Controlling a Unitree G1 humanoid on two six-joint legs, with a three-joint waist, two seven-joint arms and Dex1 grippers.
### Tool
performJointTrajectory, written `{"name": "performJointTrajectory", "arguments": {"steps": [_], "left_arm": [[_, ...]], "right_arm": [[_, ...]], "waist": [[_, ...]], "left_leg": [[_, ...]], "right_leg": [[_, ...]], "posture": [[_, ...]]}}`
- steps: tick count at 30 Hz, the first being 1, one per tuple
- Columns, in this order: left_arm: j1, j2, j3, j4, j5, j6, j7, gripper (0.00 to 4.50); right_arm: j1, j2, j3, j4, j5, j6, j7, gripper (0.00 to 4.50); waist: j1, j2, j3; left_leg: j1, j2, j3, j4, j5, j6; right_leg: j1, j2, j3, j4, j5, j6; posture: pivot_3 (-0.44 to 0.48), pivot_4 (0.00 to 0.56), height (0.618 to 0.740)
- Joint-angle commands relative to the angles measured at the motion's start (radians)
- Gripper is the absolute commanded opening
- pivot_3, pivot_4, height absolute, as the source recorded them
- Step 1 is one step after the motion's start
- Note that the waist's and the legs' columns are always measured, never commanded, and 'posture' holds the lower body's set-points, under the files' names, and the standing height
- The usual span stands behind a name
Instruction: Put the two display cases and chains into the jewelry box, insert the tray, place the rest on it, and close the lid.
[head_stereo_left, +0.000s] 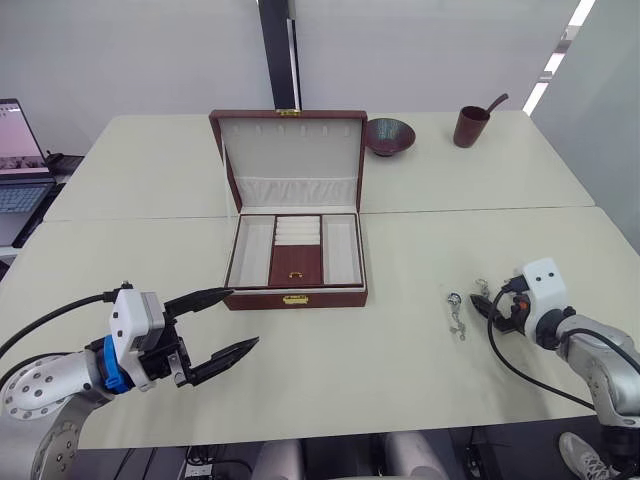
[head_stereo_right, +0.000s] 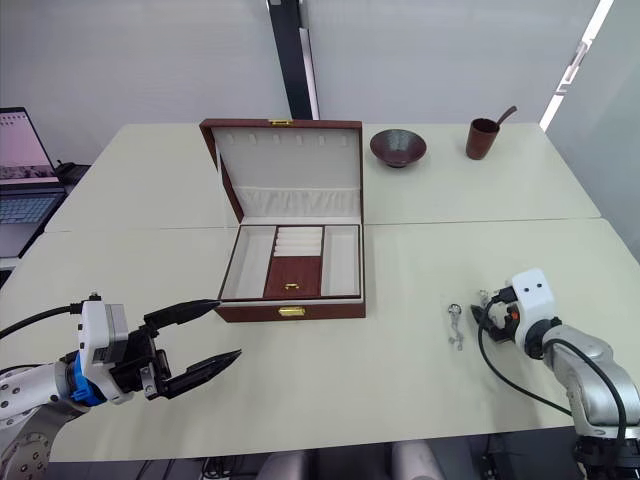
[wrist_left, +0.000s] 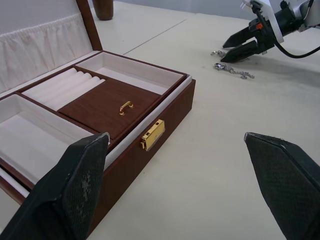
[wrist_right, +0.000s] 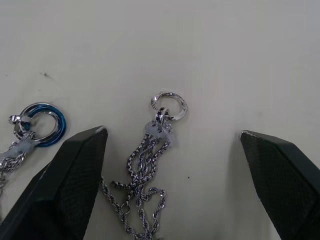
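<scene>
I see the jewelry box lid-up with the tray seated inside, my left tool spread open before it, and my right tool spread open around a silvery chain on the desk right of the box.

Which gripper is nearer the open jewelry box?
Left. The left gripper hovers open just off the jewelry box front-left corner; the right gripper sits far to its right, by the chains.

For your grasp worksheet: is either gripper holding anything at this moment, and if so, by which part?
Nothing is held. The left gripper hangs open beside the jewelry box; the right gripper is open around a silvery chain on the table, not closed on it.
</scene>
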Motion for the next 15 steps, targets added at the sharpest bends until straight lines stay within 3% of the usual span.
{"name": "performJointTrajectory", "arguments": {"steps": [1, 6, 15], "left_arm": [[0.000, 0.005, 0.019, -0.025, -0.007, -0.011, 0.002, 4.50], [0.008, 0.003, 0.025, -0.016, -0.003, -0.016, 0.001, 4.50], [0.019, 0.000, 0.043, -0.003, 0.000, -0.029, 0.007, 4.50]], "right_arm": [[0.015, 0.016, 0.016, -0.037, 0.013, 0.055, -0.014, 3.56], [0.013, 0.030, 0.016, -0.055, 0.018, 0.102, -0.031, 2.10], [-0.011, 0.037, 0.023, -0.054, 0.015, 0.116, -0.059, 0.32]], "waist": [[0.000, 0.000, 0.000], [0.000, -0.001, -0.001], [-0.001, -0.002, -0.001]], "left_leg": [[0.000, 0.000, 0.000, 0.000, 0.000, 0.000], [0.000, 0.000, -0.001, 0.000, 0.000, 0.000], [0.000, 0.000, 0.000, 0.000, 0.000, 0.000]], "right_leg": [[0.000, 0.000, 0.000, 0.000, 0.000, 0.000], [0.000, 0.000, 0.000, 0.000, 0.000, 0.000], [0.000, 0.000, 0.000, 0.000, 0.000, 0.000]], "posture": [[0.000, 0.150, 0.740], [0.000, 0.150, 0.740], [0.000, 0.150, 0.740]]}}
